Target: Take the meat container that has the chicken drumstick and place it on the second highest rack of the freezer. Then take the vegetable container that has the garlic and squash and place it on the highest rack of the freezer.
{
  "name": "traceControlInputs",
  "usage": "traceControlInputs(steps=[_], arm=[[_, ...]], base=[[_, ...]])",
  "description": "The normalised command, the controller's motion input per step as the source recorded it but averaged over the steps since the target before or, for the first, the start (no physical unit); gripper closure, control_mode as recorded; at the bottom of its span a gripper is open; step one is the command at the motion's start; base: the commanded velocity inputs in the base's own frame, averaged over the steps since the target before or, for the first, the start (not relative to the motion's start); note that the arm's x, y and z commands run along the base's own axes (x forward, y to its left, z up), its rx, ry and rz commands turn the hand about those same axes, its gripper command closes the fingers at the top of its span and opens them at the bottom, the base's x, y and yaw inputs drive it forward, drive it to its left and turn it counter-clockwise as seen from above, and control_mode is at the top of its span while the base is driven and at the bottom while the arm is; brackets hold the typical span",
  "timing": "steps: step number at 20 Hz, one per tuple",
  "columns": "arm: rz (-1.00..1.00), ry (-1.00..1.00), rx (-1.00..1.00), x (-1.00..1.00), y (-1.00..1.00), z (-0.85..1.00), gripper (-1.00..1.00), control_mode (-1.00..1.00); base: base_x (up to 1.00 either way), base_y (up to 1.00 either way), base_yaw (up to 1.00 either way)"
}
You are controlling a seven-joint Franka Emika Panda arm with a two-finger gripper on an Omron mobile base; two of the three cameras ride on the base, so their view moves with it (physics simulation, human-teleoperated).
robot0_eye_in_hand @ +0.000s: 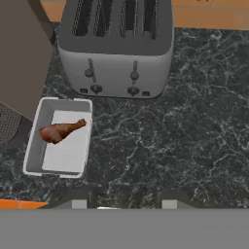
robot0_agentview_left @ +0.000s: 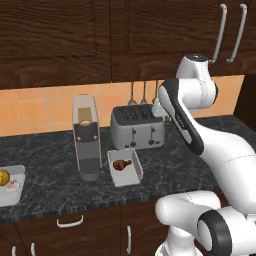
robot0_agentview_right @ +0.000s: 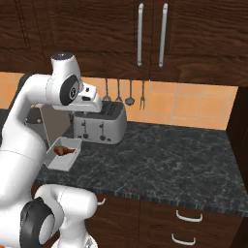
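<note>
The meat container (robot0_eye_in_hand: 33, 146) is a shallow white tray on the dark counter, with the reddish-brown chicken drumstick (robot0_eye_in_hand: 61, 131) lying in it. My gripper (robot0_eye_in_hand: 125, 201) hovers open above the counter, to the right of that tray and in front of the toaster, with nothing between its fingers. From the base, the tray (robot0_agentview_left: 134, 172) with the drumstick (robot0_agentview_left: 121, 164) sits before the toaster, and the hand (robot0_agentview_right: 93, 102) hangs above it. The vegetable container (robot0_agentview_left: 18, 192) at the far left holds the yellow squash (robot0_agentview_left: 4, 177) and the pale garlic (robot0_agentview_left: 12, 186). The freezer and its racks are out of view.
A silver toaster (robot0_agentview_left: 137, 128) stands behind the meat tray. A tall coffee machine (robot0_agentview_left: 86, 135) stands just to its left. Utensils (robot0_agentview_right: 130, 92) hang on the tiled wall. Dark wooden cabinets (robot0_agentview_left: 55, 30) hang over the counter.
</note>
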Motion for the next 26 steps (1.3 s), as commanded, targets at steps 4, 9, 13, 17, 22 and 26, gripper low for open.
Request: traceControlInputs(steps=[4, 9, 13, 17, 22, 26], arm=[[0.02, 0.03, -0.02, 0.00, 0.00, -0.11, -1.00, -1.00], [0.26, 0.36, -0.04, 0.02, 0.62, -0.56, -1.00, -1.00], [0.37, 0.42, -0.08, 0.00, 0.95, -0.64, -1.00, -1.00], [0.47, 0.30, -0.17, 0.00, 0.95, -0.93, -1.00, -1.00], [0.42, 0.27, -0.08, 0.04, 0.74, -0.82, -1.00, -1.00], [0.45, 0.23, -0.04, 0.23, 0.26, -0.98, -1.00, -1.00]], base=[[0.00, 0.00, 0.00], [0.00, 0.00, 0.00], [0.00, 0.00, 0.00], [0.00, 0.00, 0.00], [0.00, 0.00, 0.00], [0.00, 0.00, 0.00]])
